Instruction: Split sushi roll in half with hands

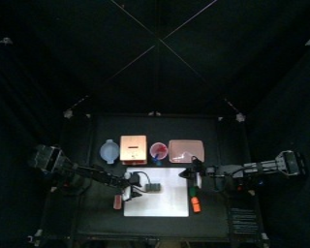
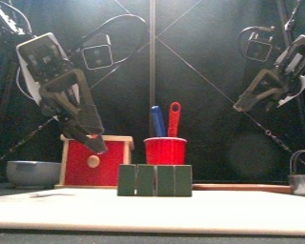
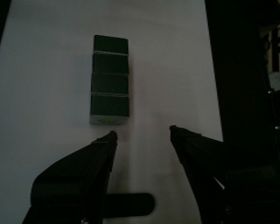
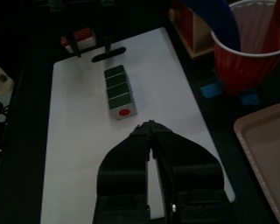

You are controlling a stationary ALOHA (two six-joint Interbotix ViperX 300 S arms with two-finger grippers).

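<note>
The sushi roll (image 2: 155, 179) is a short dark green bar of several joined pieces, lying on the white board (image 2: 155, 213). In the left wrist view the sushi roll (image 3: 109, 76) lies lengthwise just beyond my left gripper (image 3: 143, 136), which is open and holds nothing. The right wrist view shows the sushi roll (image 4: 118, 92) a short way ahead of my right gripper (image 4: 149, 129), shut and empty. From above, the left gripper (image 1: 135, 182) and right gripper (image 1: 186, 176) flank the roll (image 1: 154, 182). Both hang above the board in the front view.
Behind the board stand a grey bowl (image 2: 34, 172), a red box (image 2: 94, 160), a red cup (image 2: 167, 151) holding two utensils, and a pink tray (image 1: 185, 149). An orange stick (image 1: 194, 201) lies at the board's right edge, a small red stick (image 1: 117, 201) at its left.
</note>
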